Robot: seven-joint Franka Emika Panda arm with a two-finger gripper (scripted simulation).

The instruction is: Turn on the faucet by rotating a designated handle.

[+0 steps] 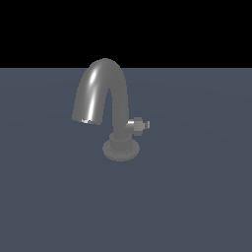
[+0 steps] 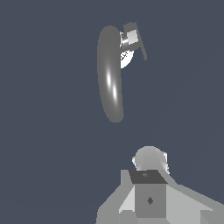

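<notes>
The grey glossy faucet (image 1: 101, 91) stands upright on the dark floor. Its arched spout curves down toward the exterior view's left, above a ribbed round base (image 1: 120, 147). The handle (image 1: 141, 125), a stubby knob with a lighter tip, sticks out of the column toward the exterior view's right. The wrist view looks down on the faucet (image 2: 110, 78) and the handle (image 2: 133, 39) from above. My gripper (image 2: 148, 175) shows only in the wrist view, well apart from the spout. Its fingers appear as one block with no gap, holding nothing. The exterior view does not show the arm.
A flat dark blue-grey floor (image 1: 197, 197) stretches all round the faucet, with a black background behind it. No other object is in view.
</notes>
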